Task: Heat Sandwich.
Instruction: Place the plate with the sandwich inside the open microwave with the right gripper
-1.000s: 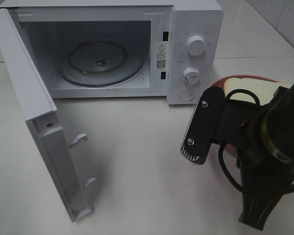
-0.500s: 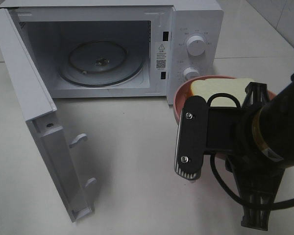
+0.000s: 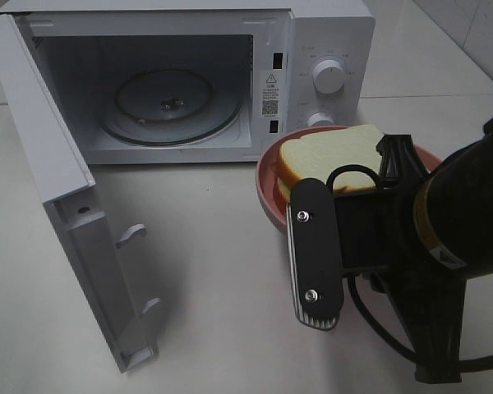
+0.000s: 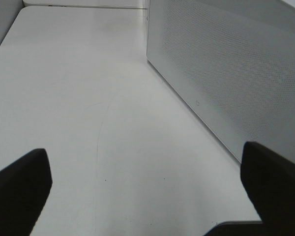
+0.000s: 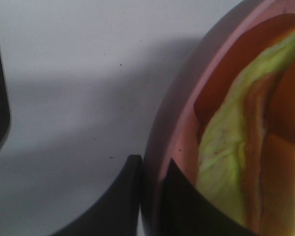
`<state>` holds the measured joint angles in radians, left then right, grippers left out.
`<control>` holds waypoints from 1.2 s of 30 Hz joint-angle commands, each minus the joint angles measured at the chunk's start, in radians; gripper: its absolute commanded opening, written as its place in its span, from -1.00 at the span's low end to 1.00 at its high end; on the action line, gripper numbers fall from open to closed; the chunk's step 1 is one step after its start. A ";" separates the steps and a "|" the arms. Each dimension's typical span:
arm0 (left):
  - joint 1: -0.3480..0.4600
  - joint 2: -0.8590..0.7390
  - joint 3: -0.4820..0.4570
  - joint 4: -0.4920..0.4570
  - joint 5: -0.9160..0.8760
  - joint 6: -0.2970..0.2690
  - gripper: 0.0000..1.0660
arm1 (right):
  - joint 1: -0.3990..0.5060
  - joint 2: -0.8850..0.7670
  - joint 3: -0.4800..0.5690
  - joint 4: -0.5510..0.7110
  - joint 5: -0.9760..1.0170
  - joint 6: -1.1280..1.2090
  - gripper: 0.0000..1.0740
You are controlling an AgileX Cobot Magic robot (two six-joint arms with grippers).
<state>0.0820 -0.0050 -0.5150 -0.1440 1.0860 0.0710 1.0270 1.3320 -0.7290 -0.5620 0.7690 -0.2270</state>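
While on plate (image 3: 267, 190), sandwich (image 3: 329, 152) beside right gripper (image 5: 150, 196).

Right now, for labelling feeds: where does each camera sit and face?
Exterior high: high up, looks down on open microwave, plate, sandwich; right arm shows.
Left wrist: looks along table past a perforated panel; open left gripper shows.
Right wrist: looks at plate rim; right gripper pinches it.
Shared: exterior and right wrist see plate, sandwich.

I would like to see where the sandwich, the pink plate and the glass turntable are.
sandwich (image 3: 330, 152), exterior high view, on the top bread slice.
pink plate (image 3: 264, 193), exterior high view, on its left rim.
glass turntable (image 3: 140, 111), exterior high view, on bare glass left of centre.
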 commanded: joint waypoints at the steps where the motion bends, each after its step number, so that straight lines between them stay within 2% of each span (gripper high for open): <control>1: -0.003 -0.017 0.000 0.002 -0.011 -0.006 0.83 | 0.003 -0.006 -0.002 -0.036 -0.025 -0.101 -1.00; 13: -0.003 -0.017 0.000 0.002 -0.011 -0.006 0.83 | 0.003 -0.006 -0.002 -0.004 -0.124 -0.133 -1.00; 18: -0.003 -0.017 0.000 0.002 -0.011 -0.006 0.83 | -0.015 -0.006 -0.002 0.000 -0.126 -0.238 -1.00; 25: -0.003 -0.017 0.000 0.002 -0.011 -0.006 0.83 | -0.109 -0.006 -0.002 0.078 -0.171 -0.465 -1.00; 34: -0.003 -0.017 0.000 0.002 -0.011 -0.006 0.83 | -0.179 -0.006 -0.002 0.148 -0.246 -0.690 -1.00; 36: -0.003 -0.017 0.000 0.002 -0.011 -0.006 0.83 | -0.205 -0.006 -0.002 0.196 -0.277 -0.779 -1.00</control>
<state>0.0820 -0.0050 -0.5150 -0.1440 1.0860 0.0710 0.8380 1.3320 -0.7290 -0.3820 0.5360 -0.9410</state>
